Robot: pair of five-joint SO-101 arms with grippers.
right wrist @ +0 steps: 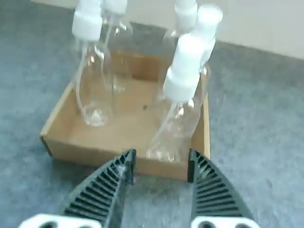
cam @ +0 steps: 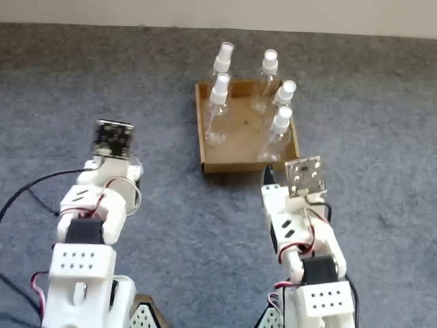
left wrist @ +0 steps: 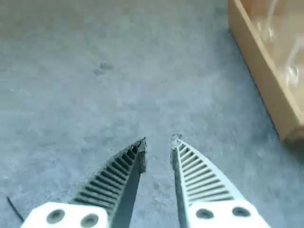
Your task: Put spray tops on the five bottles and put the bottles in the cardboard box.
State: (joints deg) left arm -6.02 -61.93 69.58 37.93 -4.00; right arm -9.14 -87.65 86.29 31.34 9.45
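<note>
The cardboard box (cam: 203,147) sits at the middle back of the grey carpet. Several clear bottles with white spray tops stand upright inside it, such as one near the front right corner (cam: 278,130) and one on the left (cam: 217,109). My right gripper (right wrist: 160,164) is open and empty, just short of the box's near wall (right wrist: 95,154), with a capped bottle (right wrist: 178,109) straight ahead. My left gripper (left wrist: 159,147) hovers over bare carpet, open with a narrow gap and holding nothing. A corner of the box (left wrist: 263,78) lies off to its side.
The left arm (cam: 95,205) stands well left of the box, and the right arm (cam: 300,225) is just in front of the box's right corner. A black cable (cam: 27,188) trails at the far left. Grey carpet surrounds the box.
</note>
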